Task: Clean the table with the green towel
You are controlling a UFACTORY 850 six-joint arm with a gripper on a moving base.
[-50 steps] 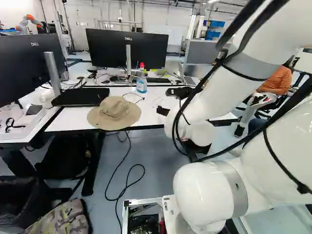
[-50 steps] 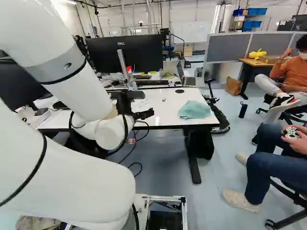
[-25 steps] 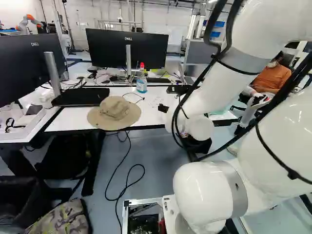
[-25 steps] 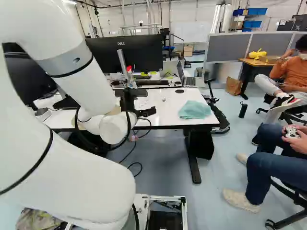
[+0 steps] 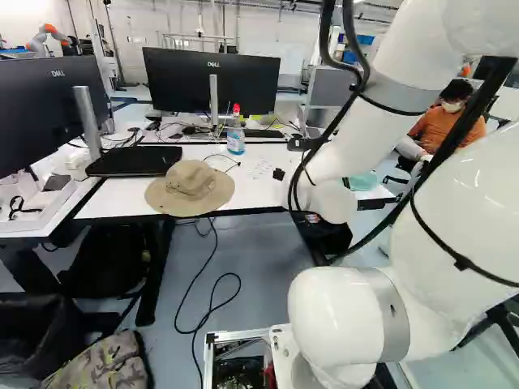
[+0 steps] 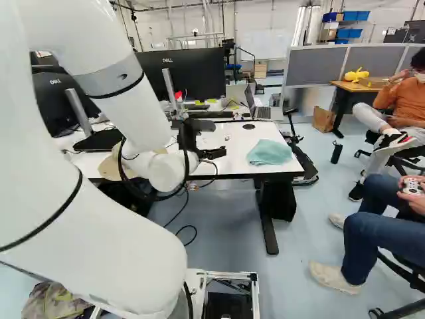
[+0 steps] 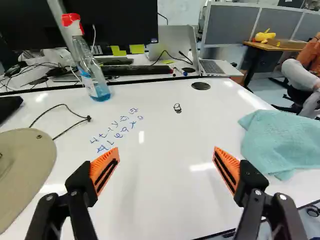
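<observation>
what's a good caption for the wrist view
Open jaws over a scribbled table, green towel on one side, hat on the other, bottle beyond.

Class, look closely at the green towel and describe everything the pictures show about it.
The green towel is a pale blue-green cloth with a soft, slightly fuzzy look. It lies loosely bunched, with uneven folds and creases, on the white table, near the end at the right of the right base view. Only the table is seen touching it. The gripper stands open and apart from it. Its underside is hidden.
</observation>
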